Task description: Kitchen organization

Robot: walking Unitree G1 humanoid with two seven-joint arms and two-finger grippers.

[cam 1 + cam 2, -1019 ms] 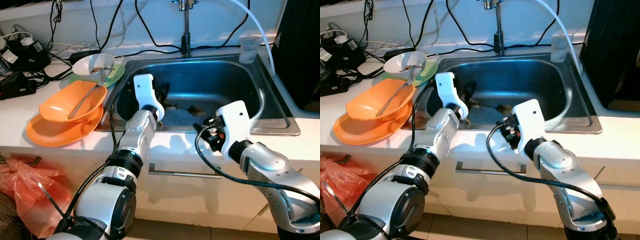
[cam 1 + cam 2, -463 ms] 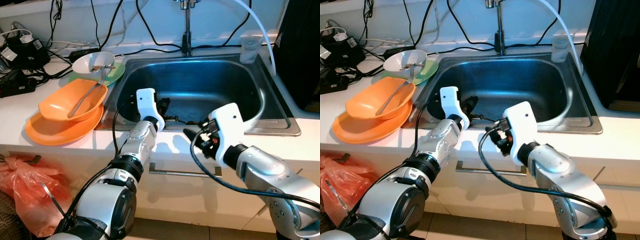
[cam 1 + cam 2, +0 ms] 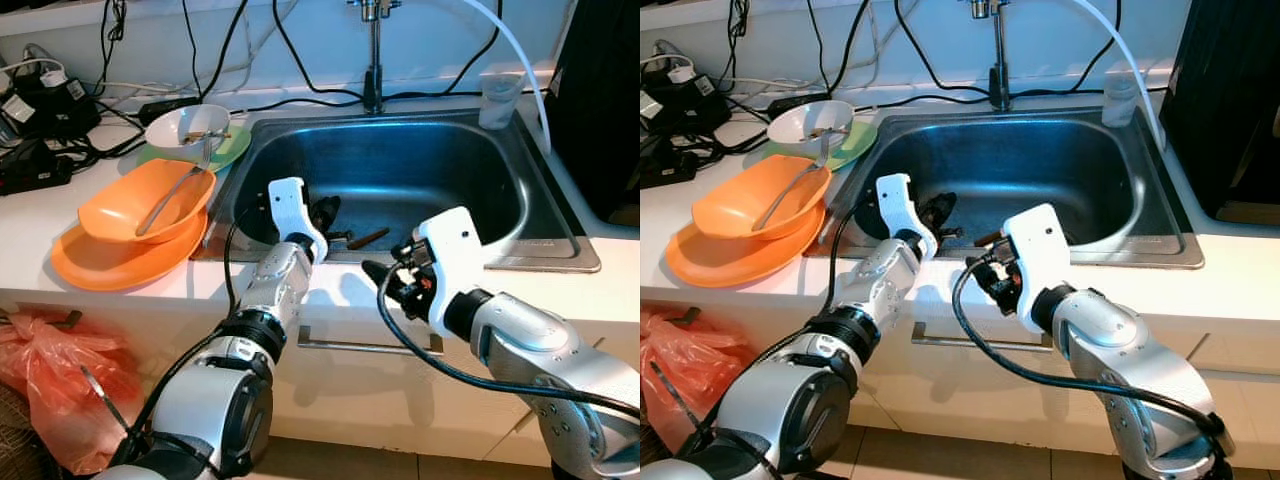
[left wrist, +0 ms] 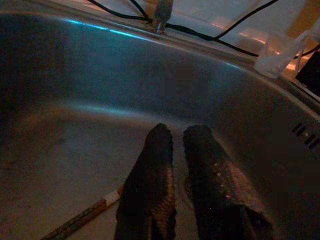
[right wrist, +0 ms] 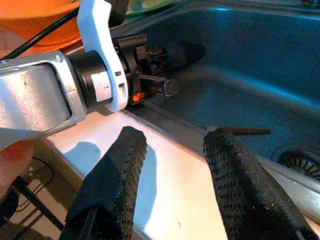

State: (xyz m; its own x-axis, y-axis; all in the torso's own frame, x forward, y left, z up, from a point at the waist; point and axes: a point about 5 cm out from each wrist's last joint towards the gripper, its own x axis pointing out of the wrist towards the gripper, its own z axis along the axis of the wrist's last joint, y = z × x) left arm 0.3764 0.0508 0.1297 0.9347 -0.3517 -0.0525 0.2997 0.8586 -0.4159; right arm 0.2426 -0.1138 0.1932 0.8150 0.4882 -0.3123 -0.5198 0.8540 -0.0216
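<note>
Your left pincer (image 3: 325, 212) is reaching over the front rim of the steel sink (image 3: 500, 150), and its two fingers (image 4: 150, 185) sit nearly pressed together, clenched on nothing, well above the basin floor. A brown chopstick (image 3: 368, 238) lies flat on the sink bottom near the front wall, lower than those fingertips; from your left wrist camera one end of it (image 4: 82, 219) shows next to the fingers. Your right pincer (image 5: 172, 150) hangs over the white desk (image 3: 30, 225) edge in front of the sink, fingers spread apart, released and holding nothing. Off to your left on the desk, an orange bowl (image 3: 130, 205) rests in an orange plate (image 3: 90, 268) with a fork (image 3: 170, 198) in it. Behind that, a white bowl (image 3: 185, 127) stands on a green plate (image 3: 232, 150).
</note>
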